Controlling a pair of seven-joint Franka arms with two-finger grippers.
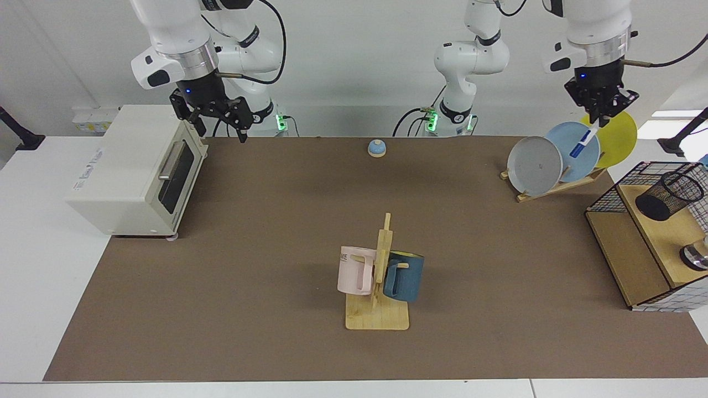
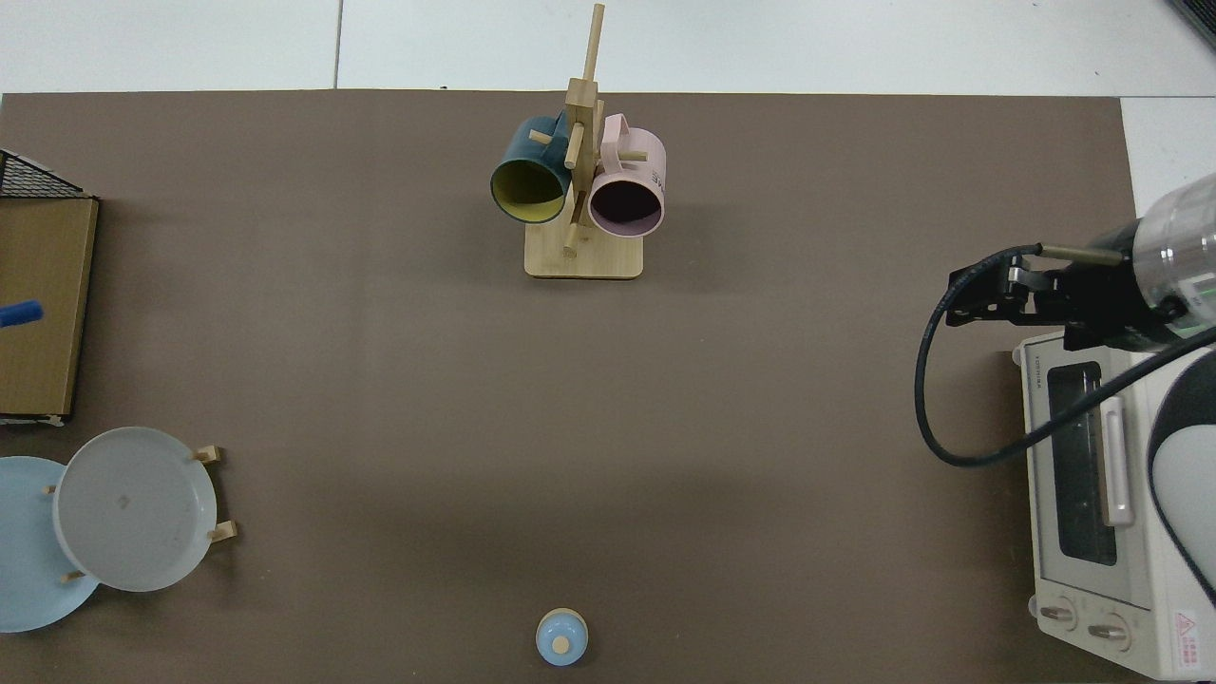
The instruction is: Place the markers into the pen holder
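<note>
The left gripper hangs high over the plate rack, its fingers clamped on the upper end of the marker, which slants down in front of the blue plate with its blue cap lowest. Beyond the rack, the mesh pen holder sits on a wooden shelf, well apart from the marker. Far across from the rack, the right gripper waits above the toaster oven, fingers apart and holding nothing.

The left hand grips a marker above the plates, well apart from the pen holder. The right hand hangs open beside the toaster oven.
</note>
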